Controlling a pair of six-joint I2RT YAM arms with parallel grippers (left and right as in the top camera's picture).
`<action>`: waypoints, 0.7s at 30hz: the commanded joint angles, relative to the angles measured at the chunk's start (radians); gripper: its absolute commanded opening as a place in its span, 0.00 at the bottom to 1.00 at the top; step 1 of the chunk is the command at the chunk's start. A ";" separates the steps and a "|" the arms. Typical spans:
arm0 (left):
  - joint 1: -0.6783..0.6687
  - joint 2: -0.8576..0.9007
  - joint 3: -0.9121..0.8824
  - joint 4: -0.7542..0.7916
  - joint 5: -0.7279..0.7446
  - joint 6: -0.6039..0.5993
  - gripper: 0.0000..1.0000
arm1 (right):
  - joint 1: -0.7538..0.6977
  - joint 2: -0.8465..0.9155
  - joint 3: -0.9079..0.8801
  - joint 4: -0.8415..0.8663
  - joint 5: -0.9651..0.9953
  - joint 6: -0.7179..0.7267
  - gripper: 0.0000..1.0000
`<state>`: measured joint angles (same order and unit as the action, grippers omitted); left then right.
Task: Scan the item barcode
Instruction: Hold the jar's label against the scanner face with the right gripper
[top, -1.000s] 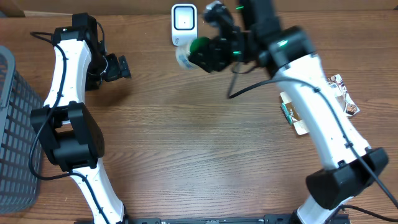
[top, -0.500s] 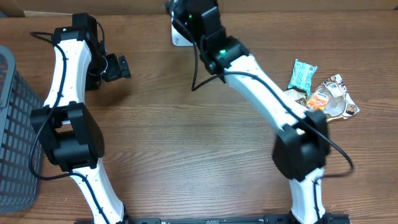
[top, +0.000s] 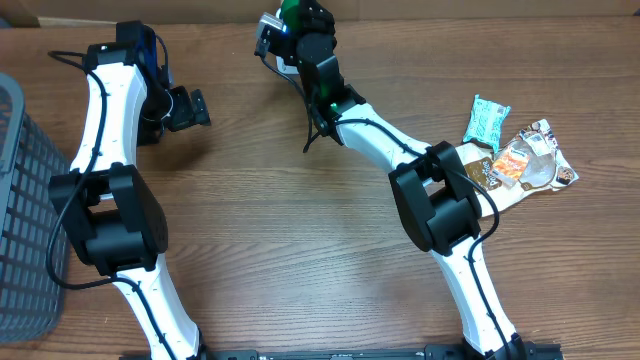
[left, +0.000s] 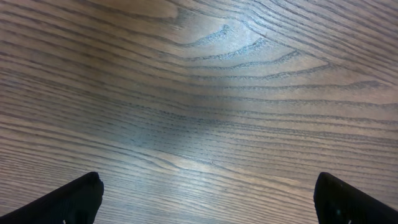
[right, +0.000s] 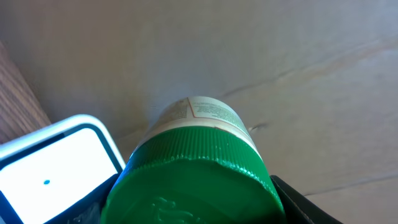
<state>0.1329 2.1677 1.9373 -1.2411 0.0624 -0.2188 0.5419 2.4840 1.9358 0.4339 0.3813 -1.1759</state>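
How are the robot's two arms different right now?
The left arm has its fingers spread wide and empty; the right arm has its fingers closed on a green-capped bottle. The left arm hangs over bare table; the right arm reaches to the white scanner. Both are white with black joints.

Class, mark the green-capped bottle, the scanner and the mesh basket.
green-capped bottle (right: 193, 177): right wrist view, on its green cap.
scanner (right: 55, 163): right wrist view, on its white face.
mesh basket (top: 22, 195): overhead view, on its mesh wall.
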 joint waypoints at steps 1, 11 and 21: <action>0.003 0.010 0.014 0.000 -0.011 -0.014 0.99 | -0.034 0.020 0.012 0.045 -0.029 -0.037 0.64; 0.003 0.010 0.014 0.000 -0.011 -0.014 1.00 | -0.031 0.043 0.012 0.000 -0.114 -0.045 0.65; 0.003 0.010 0.014 0.000 -0.011 -0.014 0.99 | -0.032 0.043 0.012 -0.057 -0.113 -0.178 0.66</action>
<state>0.1329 2.1677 1.9373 -1.2411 0.0624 -0.2188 0.5114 2.5298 1.9358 0.3553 0.2703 -1.2922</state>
